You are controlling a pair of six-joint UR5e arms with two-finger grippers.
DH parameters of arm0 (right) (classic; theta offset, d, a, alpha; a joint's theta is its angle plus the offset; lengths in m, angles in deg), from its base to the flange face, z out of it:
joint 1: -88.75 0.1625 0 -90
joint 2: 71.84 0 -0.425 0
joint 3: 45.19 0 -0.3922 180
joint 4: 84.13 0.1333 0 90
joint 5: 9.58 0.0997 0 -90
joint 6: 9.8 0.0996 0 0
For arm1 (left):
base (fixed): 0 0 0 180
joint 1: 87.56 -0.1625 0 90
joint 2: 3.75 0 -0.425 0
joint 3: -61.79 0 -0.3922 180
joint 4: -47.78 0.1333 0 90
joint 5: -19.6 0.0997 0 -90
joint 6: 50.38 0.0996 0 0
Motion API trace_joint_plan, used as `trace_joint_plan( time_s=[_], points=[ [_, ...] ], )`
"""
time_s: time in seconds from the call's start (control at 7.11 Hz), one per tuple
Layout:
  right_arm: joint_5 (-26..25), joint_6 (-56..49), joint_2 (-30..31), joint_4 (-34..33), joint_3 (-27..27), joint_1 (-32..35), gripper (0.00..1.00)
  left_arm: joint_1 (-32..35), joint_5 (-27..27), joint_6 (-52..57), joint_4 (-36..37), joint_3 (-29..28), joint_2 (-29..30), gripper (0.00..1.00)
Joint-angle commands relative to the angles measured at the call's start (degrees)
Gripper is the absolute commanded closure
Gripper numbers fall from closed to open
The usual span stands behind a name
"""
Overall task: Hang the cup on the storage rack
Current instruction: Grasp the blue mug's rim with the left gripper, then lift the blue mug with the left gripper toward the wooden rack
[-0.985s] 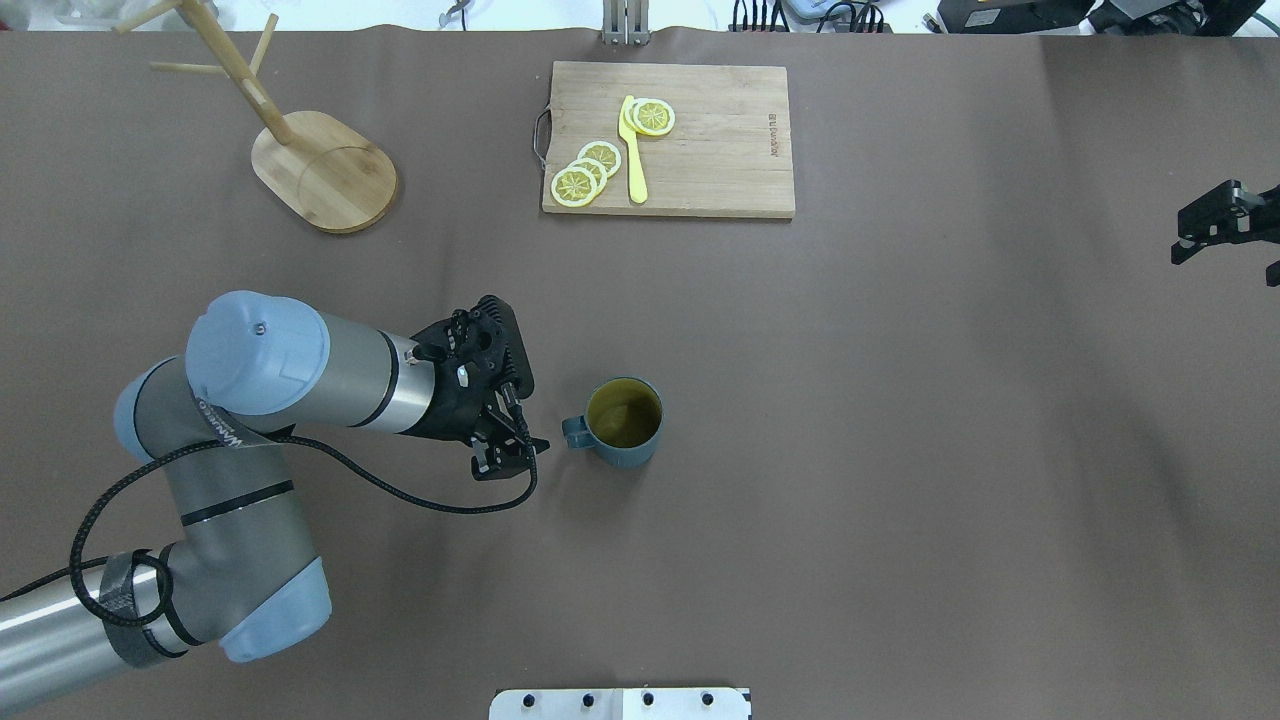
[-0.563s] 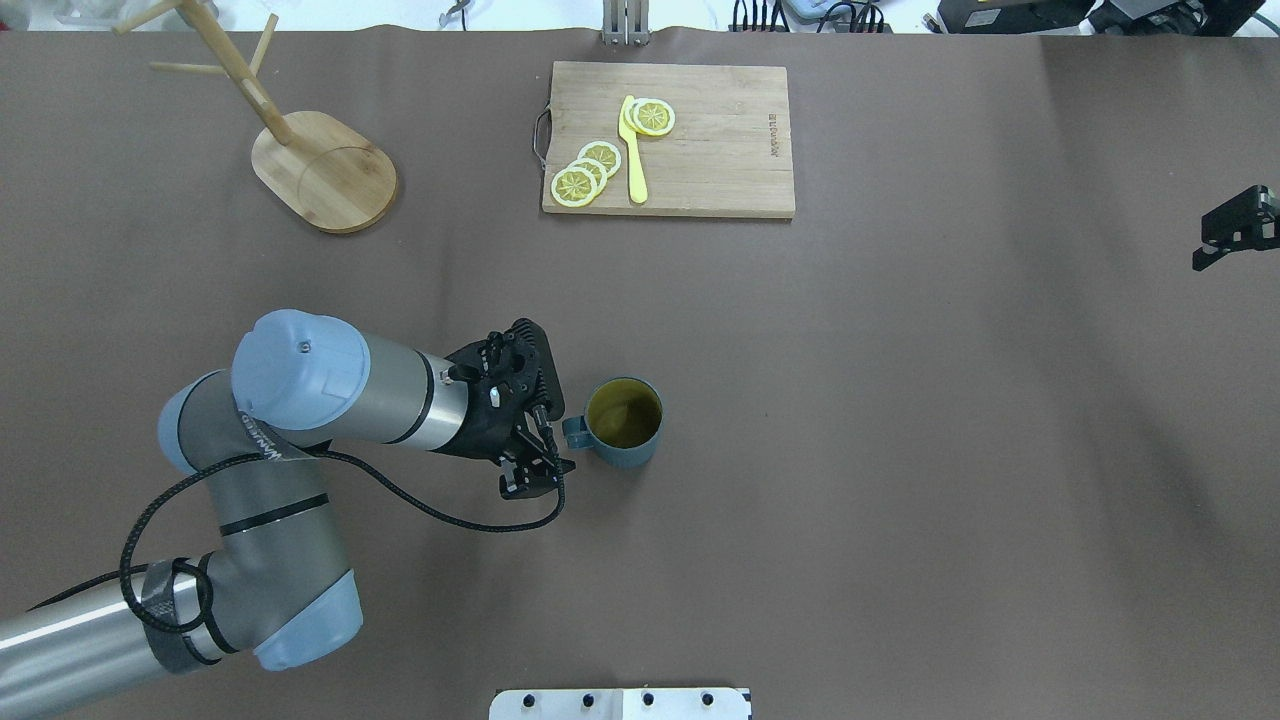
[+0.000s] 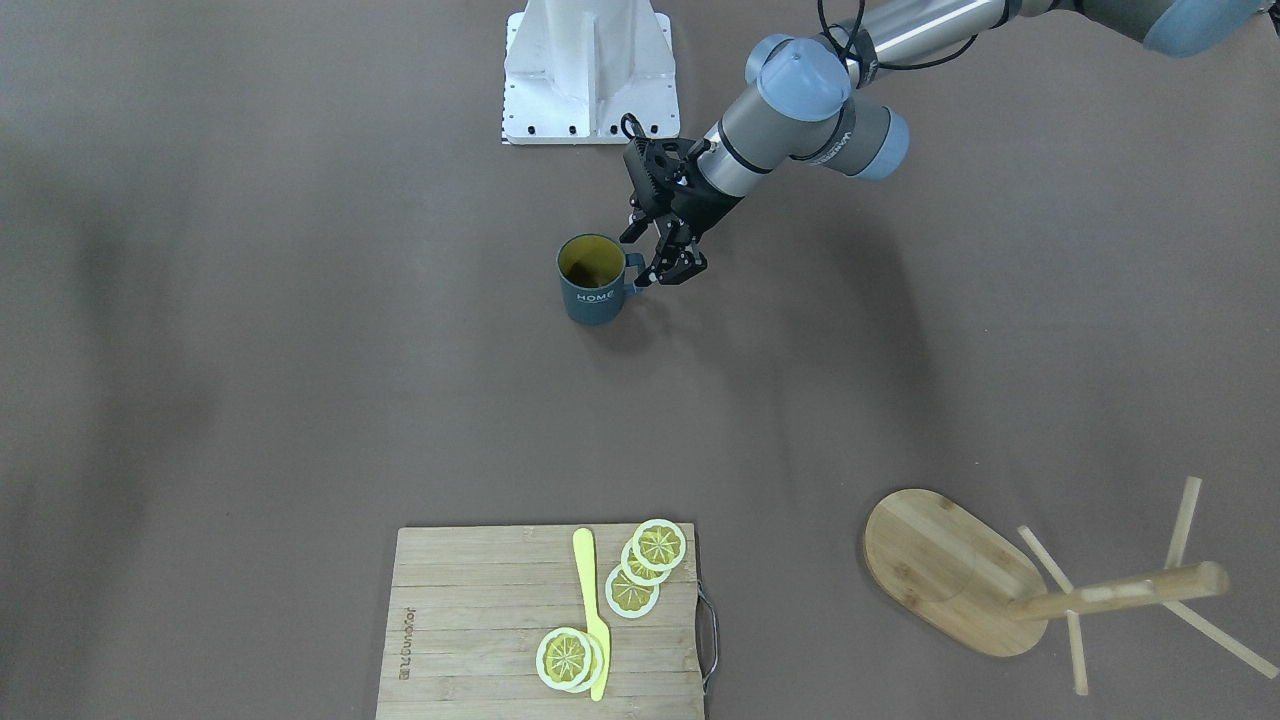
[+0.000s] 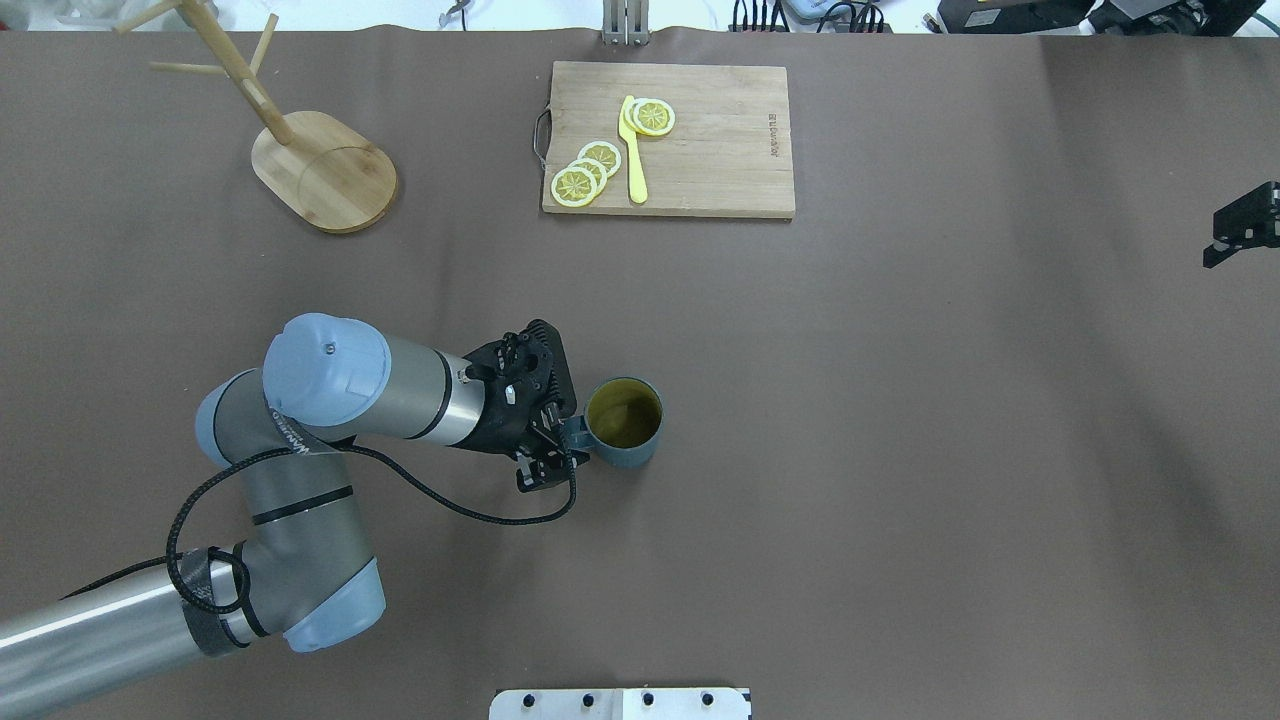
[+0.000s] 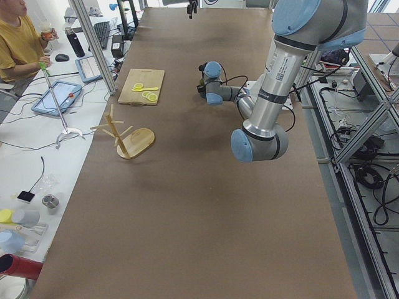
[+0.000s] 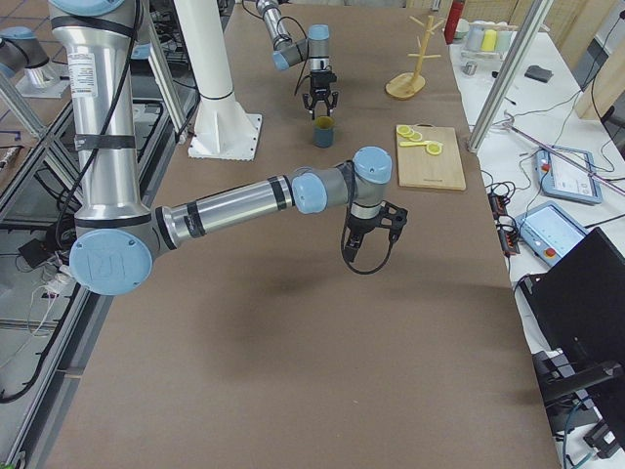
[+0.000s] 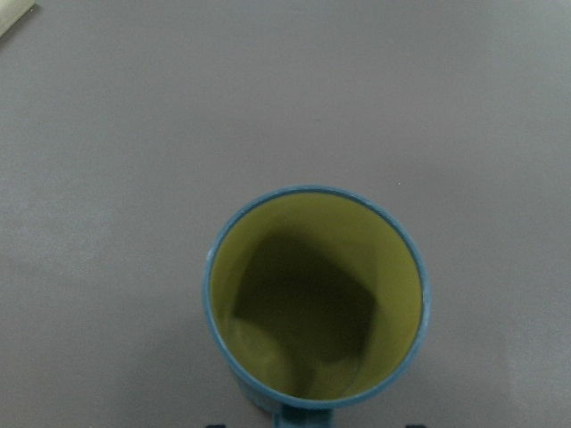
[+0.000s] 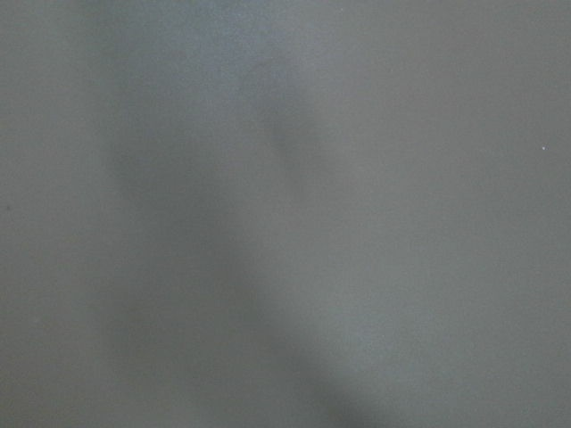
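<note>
Cup [image 4: 622, 420] upright, its handle inside left gripper [image 4: 558, 445], jaws spread apart.

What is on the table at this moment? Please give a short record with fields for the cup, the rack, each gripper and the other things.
cup: upright on the table, empty, handle toward the left gripper
left gripper: open, fingers on either side of the handle, not closed on it
right gripper: far from the cup, at the overhead view's right edge; open or shut unclear
storage rack: upright at the robot's far left, pegs bare
cutting board: far middle, carries lemon slices and a yellow knife
</note>
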Motion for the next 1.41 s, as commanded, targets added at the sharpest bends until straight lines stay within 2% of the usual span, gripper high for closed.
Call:
trace_joint_plan(
  time_s=[0.0, 0.14, 0.42, 0.56, 0.84, 0.98, 1.13, 1.27],
  points=[
    [0.5, 0.0, 0.1, 0.0, -0.1, 0.2, 0.0, 0.2, -0.1, -0.1, 0.0, 0.0, -0.5, 0.9],
    [1.2, 0.1, 0.1, 0.0, -0.2, 0.3, 0.0, 0.2, -0.2, -0.3, 0.0, 0.1, -0.8, 1.0],
    [1.3, 0.1, 0.1, 0.0, -0.3, 0.6, 0.0, 1.1, -4.1, -0.9, -0.2, 0.7, -1.1, 1.0],
    [1.3, 0.1, 0.0, 0.1, -0.4, 0.6, 0.0, 4.4, -8.0, -4.2, -0.2, 0.9, -1.0, 1.0],
    [1.3, 0.1, -0.3, 0.1, -0.9, 0.6, 0.0, 15.2, -20.9, -18.5, -0.3, 1.3, -1.2, 1.0],
    [1.2, 0.0, -0.4, 0.2, -1.2, 0.6, 0.0, 20.0, -24.0, -26.3, -0.2, 1.2, -2.2, 1.0],
    [1.2, -0.1, -0.7, 0.2, -1.3, 0.6, 0.0, 25.3, -27.7, -28.6, 0.2, 0.9, -2.4, 1.0],
    [1.1, -0.3, -1.0, 0.6, -1.4, 0.6, 0.0, 30.5, -32.9, -35.0, 0.5, -0.1, -2.4, 1.0]
  ],
)
